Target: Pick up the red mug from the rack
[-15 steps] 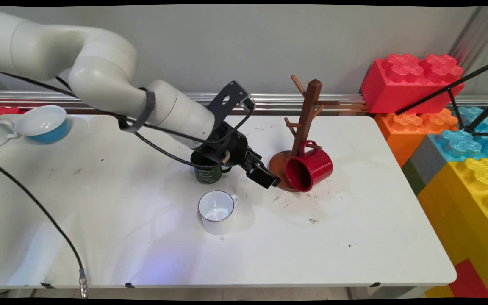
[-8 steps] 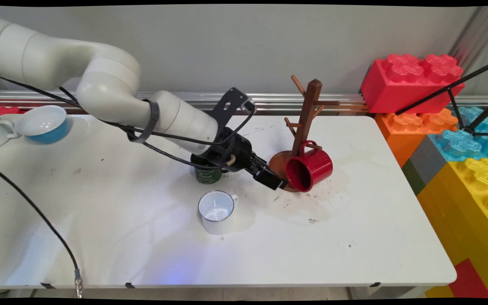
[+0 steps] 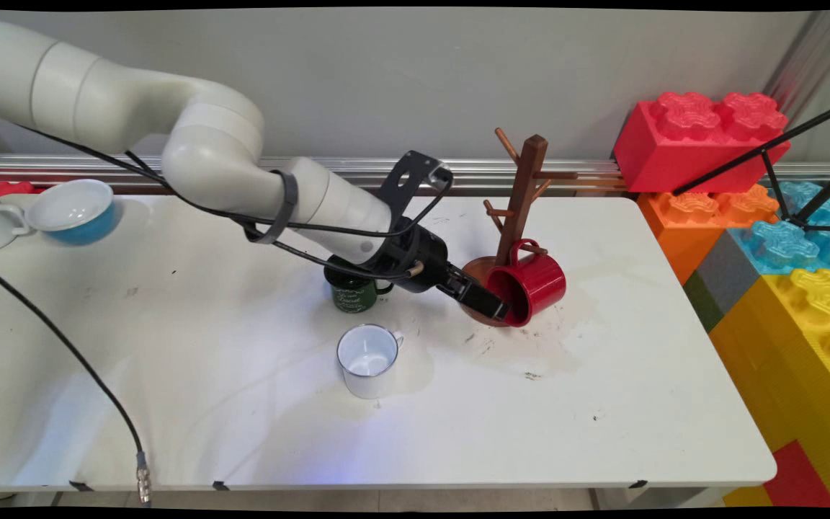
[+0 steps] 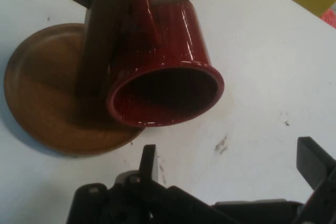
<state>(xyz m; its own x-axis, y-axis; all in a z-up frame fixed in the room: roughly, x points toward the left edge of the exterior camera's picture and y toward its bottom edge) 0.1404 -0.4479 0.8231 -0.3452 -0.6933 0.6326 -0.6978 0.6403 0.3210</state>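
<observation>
Green mug (image 3: pixel 352 292) half behind arm

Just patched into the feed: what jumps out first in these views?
The gripper, fingers apart, sits low at the mouth of the red mug, which hangs by its handle on the wooden mug tree. A green mug and a white mug stand to the gripper's left in the main view.

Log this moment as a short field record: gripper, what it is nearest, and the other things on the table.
gripper: open, low over the table, fingers apart and holding nothing
nearest: red mug, hung by its handle on a low peg of the wooden mug tree, mouth tilted toward the gripper
behind the arm: dark green mug
nearer the camera: white mug, upright
far left: blue bowl
surface: white table
</observation>
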